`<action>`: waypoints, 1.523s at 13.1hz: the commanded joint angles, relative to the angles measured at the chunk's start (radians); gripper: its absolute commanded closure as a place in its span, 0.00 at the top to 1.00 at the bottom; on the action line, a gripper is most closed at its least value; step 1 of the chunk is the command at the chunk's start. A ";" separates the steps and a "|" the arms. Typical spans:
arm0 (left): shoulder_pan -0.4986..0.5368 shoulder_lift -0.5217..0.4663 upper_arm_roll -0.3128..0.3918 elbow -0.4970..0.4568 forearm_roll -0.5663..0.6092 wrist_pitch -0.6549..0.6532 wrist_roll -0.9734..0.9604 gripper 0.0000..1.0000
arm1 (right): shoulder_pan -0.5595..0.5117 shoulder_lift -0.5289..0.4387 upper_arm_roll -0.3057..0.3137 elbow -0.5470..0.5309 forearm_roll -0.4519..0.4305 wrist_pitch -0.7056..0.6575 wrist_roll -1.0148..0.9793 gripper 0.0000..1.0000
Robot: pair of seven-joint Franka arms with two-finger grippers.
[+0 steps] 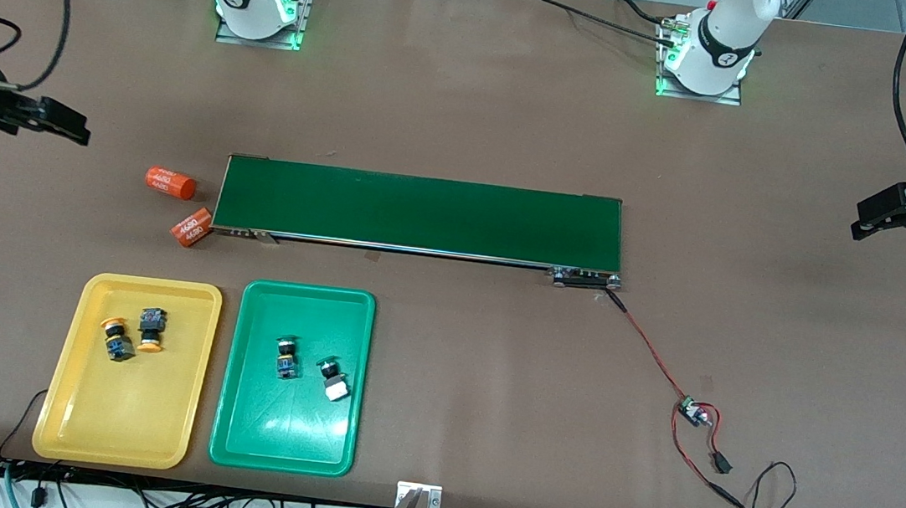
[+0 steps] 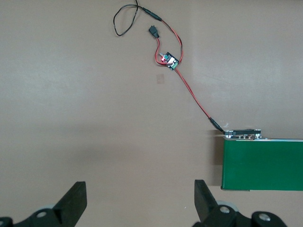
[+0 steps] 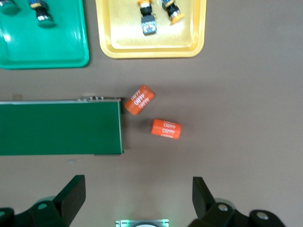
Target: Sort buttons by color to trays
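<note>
Two yellow-capped buttons [image 1: 116, 339] [image 1: 151, 327] lie in the yellow tray [image 1: 116, 412]. Beside it, the green tray [image 1: 283, 430] holds two green-capped buttons [image 1: 287, 356] [image 1: 335, 378]. The right wrist view shows the yellow tray [image 3: 151, 49] with its buttons [image 3: 147, 22] [image 3: 171, 11], and the green tray [image 3: 47, 59] with a button [image 3: 41, 12]. My right gripper [image 1: 67, 123] [image 3: 138, 196] hangs open and empty over the table at the right arm's end. My left gripper [image 1: 877, 221] [image 2: 140, 198] hangs open and empty over bare table at the left arm's end.
A long dark-green conveyor belt [image 1: 422, 213] [image 2: 262, 163] [image 3: 59, 127] lies across the table's middle. Two orange cylinders [image 1: 171, 181] [image 1: 191, 227] rest at its end toward the right arm. A red-black wire with a small circuit board [image 1: 693, 410] [image 2: 169, 60] trails from its other end.
</note>
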 commanded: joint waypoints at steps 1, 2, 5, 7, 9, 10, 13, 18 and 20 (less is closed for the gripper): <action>-0.004 -0.028 -0.003 -0.008 -0.021 -0.052 0.022 1.00 | -0.028 -0.066 0.001 -0.062 0.008 0.017 -0.028 1.00; -0.004 -0.028 -0.010 -0.008 -0.021 -0.060 0.021 1.00 | -0.027 -0.067 -0.001 -0.059 0.005 -0.006 -0.019 1.00; -0.003 -0.027 -0.010 -0.002 -0.020 -0.055 -0.040 1.00 | -0.042 -0.066 -0.024 -0.062 0.004 -0.014 -0.034 1.00; 0.006 -0.027 -0.009 0.005 -0.023 -0.045 -0.108 1.00 | -0.044 -0.060 -0.024 -0.062 0.010 0.003 -0.077 1.00; -0.001 -0.028 -0.013 0.005 -0.020 -0.034 -0.099 1.00 | -0.038 -0.061 -0.024 -0.060 0.010 -0.011 -0.070 1.00; -0.004 -0.028 -0.015 0.003 -0.015 -0.034 -0.075 1.00 | -0.041 -0.063 -0.024 -0.062 0.010 -0.018 -0.074 1.00; -0.003 -0.030 -0.013 0.003 -0.020 -0.035 -0.010 1.00 | -0.044 -0.063 -0.025 -0.057 0.010 -0.072 -0.074 1.00; -0.004 -0.039 -0.016 -0.002 -0.021 -0.048 -0.093 1.00 | -0.049 -0.058 -0.030 -0.054 0.005 -0.072 -0.074 1.00; -0.004 -0.042 -0.016 -0.003 -0.021 -0.051 -0.079 1.00 | -0.047 -0.057 -0.030 -0.053 0.005 -0.074 -0.073 1.00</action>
